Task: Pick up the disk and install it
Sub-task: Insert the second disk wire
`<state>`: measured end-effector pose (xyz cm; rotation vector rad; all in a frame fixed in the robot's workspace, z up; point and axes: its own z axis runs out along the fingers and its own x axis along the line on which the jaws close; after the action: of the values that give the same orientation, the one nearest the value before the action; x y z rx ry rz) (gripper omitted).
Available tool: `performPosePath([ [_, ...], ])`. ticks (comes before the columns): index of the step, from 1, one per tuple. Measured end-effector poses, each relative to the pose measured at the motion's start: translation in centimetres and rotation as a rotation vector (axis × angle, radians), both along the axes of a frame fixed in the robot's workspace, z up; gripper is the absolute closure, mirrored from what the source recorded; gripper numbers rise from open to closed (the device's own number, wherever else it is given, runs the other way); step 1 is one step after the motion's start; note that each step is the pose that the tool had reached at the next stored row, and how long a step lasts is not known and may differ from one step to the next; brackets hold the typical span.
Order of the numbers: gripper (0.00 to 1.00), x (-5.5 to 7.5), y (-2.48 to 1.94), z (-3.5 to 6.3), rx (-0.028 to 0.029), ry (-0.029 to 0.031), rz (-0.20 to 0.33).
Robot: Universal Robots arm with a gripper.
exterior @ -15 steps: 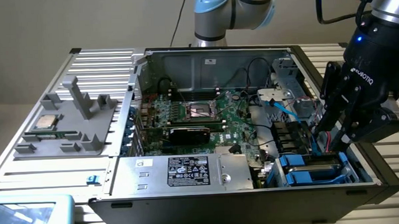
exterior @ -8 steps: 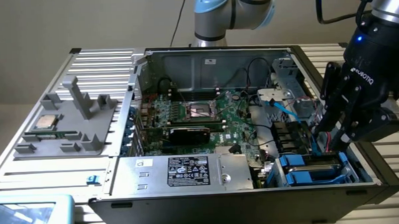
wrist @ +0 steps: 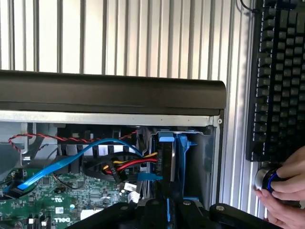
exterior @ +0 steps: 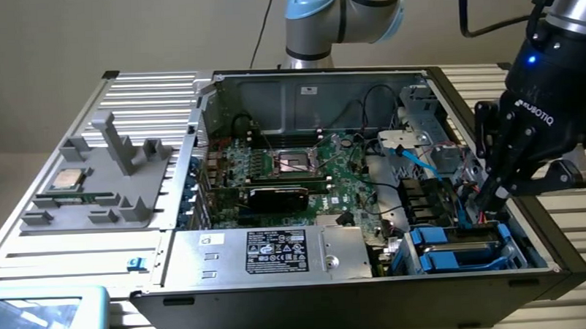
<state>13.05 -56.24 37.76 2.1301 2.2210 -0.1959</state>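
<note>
The disk [exterior: 459, 248] already sits in the computer case's [exterior: 376, 293] corner bay, with the gripper [exterior: 489, 194] just above it, nearly shut.

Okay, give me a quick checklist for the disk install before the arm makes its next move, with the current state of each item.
1. Pincer down inside the case beside the drive bay: ok.
2. Disk standing on edge in the blue carrier within the bay: ok.
3. Pincer open or shut: nearly shut.
4. Disk pushed fully home: cannot tell; the bay's depth is hidden.
5. Cables clear of the bay: not ok; red, yellow and black wires and a blue data cable run right up to the carrier.
6. Workspace free of people: not ok; a hand rests on a knob beside the keyboard, close to the case.
</note>
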Motion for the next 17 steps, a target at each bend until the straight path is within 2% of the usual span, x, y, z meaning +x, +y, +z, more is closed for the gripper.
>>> performPosePath([
  [1, 0.89, 0.0, 0.0, 0.0, -0.0001, 0.0, 0.02],
  [5, 0.89, 0.0, 0.0, 0.0, -0.0001, 0.0, 0.091],
  [11, 0.89, 0.0, 0.0, -0.01, 0.0, 0.0002, 0.106],
  [17, 0.89, 0.0, 0.0, -0.09, 0.0, 0.0019, 0.216],
])
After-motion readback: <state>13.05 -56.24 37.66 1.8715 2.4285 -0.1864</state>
